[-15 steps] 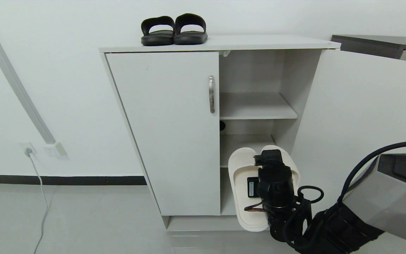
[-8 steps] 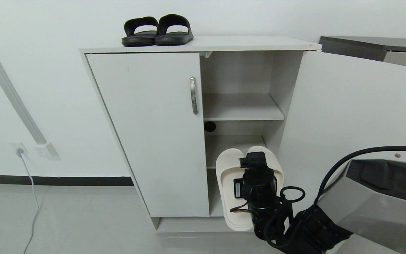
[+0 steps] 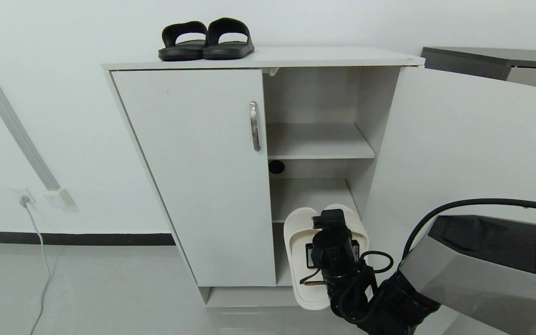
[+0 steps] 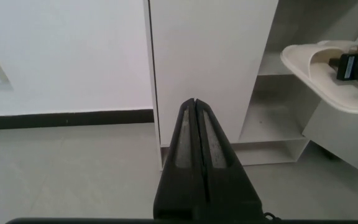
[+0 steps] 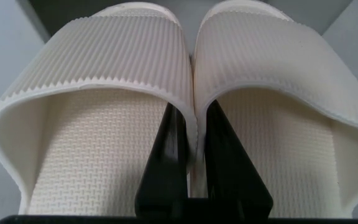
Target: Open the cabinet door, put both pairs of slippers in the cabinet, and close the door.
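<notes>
Right end effector [image 5: 194,127], arm outstretched, pinches cream slippers [image 3: 297,253], seemingly just outside the cabinet [image 3: 193,163]; left end effector [image 4: 195,121] pressed together.

Right arm [image 3: 370,298] stretched forward, low. Right gripper [image 5: 194,146] clamped on the adjoining inner edges of the white slippers [image 5: 98,81], one finger inside each. Left gripper [image 4: 194,140] empty, fingers pressed together, pointing forward.

Bright, even light (soft, faint shadows)
</notes>
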`<state>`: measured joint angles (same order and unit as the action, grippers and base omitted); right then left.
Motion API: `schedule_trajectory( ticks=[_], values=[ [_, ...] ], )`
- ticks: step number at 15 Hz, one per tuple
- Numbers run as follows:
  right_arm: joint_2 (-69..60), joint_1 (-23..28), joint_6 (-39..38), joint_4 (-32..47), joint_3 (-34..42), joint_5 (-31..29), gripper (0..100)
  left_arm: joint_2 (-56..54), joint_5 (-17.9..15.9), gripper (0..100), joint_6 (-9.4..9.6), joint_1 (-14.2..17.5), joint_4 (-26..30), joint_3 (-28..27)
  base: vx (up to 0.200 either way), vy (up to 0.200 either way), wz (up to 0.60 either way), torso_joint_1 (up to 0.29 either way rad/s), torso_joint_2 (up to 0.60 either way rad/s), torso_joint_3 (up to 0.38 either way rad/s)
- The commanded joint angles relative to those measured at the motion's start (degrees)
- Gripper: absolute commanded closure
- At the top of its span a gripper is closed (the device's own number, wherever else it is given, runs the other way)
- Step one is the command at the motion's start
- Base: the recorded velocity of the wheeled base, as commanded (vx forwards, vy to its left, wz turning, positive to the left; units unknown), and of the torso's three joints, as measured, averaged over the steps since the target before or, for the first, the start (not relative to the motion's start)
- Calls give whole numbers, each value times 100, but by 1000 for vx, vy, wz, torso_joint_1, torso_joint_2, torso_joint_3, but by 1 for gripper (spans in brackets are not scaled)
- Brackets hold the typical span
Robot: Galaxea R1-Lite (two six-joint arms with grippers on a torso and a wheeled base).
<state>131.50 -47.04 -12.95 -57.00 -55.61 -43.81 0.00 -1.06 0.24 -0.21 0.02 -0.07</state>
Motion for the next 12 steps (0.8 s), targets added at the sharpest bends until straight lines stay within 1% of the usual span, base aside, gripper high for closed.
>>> schedule_trajectory(
  ticks=[1, 4, 8, 12],
  values=[
    [25, -7, -182, 207, -28, 110, 100, 9, 1, 100, 2, 3, -2, -1, 0, 0, 0, 0, 0, 0],
    [34, 2, -375, 462, -143, 198, 100, 9, 1, 100, 2, 3, -2, -1, 0, 0, 0, 0, 0, 0],
    [121, 11, -384, 462, -134, 198, 100, 9, -8, 100, 2, 3, -2, -1, 0, 0, 0, 0, 0, 0],
    [183, 29, -393, 462, -134, 242, 100, 9, -8, 100, -7, 3, -2, -1, 0, 0, 0, 2, 2, -149]
  ],
)
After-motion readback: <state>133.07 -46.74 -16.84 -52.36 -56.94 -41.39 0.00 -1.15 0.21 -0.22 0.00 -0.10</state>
